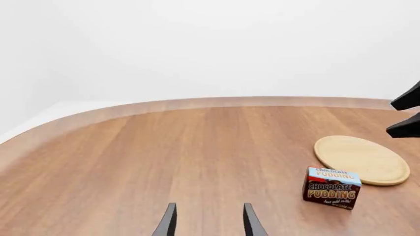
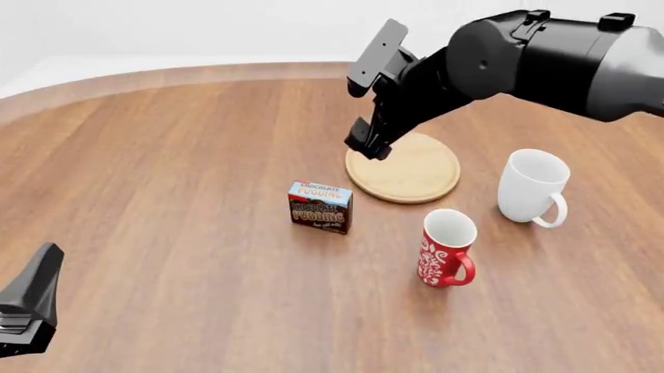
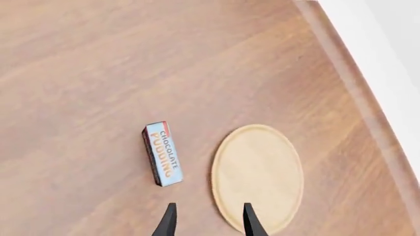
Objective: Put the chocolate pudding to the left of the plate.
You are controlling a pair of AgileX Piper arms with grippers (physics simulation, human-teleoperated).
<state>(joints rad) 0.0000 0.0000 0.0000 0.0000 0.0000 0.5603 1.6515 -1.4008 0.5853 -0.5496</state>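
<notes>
The small rectangular chocolate pudding carton (image 2: 320, 207), dark brown on its front with a light blue top, stood upright on the wooden table (image 2: 166, 202), just to the left of the flat, round, light-wood plate (image 2: 415, 172) as the front camera saw it. A narrow strip of bare wood separated carton and plate; they did not touch.

The right arm's black hand (image 2: 371, 144) hung above the plate's left edge, clear of the carton and of the table. Seen from its own wrist camera, its two dark fingers (image 3: 169, 221) stood apart with nothing between them, pointing down over the gap between carton and plate.

The left arm's hand (image 1: 208, 223) sat low at the near left of the table, well apart from the carton. Its fingers (image 1: 252, 222) were likewise spread and held nothing.

To the right of the plate stood a white mug (image 2: 533, 187), and nearer the camera a red mug with white patterning (image 2: 447, 248), both upright.
</notes>
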